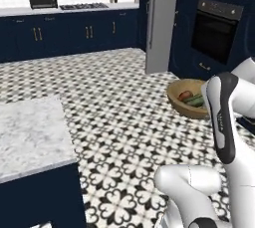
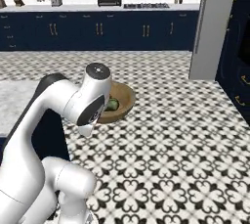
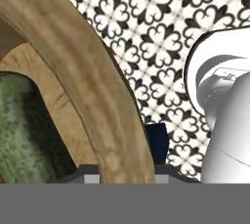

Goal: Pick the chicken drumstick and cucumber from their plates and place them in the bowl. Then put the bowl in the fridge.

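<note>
The wooden bowl hangs above the patterned floor, partly behind my own forearm. Inside it lie the reddish-brown chicken drumstick and the dark green cucumber. From the right base view the bowl peeks out behind my wrist, with the cucumber in it. The hand view has the bowl's thick rim running down between the fingers of my gripper, which is shut on it; one dark fingertip stands outside the rim, and the cucumber lies inside. The grey fridge rises ahead. The plates are out of view.
A marble-topped island stands at the left, close to my base. A black wall oven sits in navy cabinetry right of the fridge. Navy cabinets with brass handles line the back wall. Open tiled floor lies between me and the fridge.
</note>
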{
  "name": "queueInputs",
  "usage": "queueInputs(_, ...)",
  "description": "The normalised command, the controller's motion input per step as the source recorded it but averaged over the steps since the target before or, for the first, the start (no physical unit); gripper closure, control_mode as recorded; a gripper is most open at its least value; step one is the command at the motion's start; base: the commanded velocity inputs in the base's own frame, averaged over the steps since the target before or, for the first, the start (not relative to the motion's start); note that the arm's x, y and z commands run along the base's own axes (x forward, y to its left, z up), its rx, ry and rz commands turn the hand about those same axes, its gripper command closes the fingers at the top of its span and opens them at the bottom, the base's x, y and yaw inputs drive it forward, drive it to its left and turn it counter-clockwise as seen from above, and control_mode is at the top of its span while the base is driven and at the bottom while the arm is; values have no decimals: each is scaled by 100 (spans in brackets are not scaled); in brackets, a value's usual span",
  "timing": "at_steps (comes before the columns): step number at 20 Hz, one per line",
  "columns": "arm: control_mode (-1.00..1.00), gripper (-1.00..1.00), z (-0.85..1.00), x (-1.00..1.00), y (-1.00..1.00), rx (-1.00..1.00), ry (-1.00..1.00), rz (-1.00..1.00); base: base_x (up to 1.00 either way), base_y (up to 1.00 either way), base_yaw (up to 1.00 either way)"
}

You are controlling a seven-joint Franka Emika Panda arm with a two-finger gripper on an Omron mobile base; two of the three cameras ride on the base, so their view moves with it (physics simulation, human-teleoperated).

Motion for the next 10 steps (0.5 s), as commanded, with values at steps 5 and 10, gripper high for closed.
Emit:
queueInputs(5, 100, 100, 0, 0, 0, 0, 0, 0, 100, -100, 4)
queueInputs(10, 100, 100, 0, 0, 0, 0, 0, 0, 100, -77, 31)
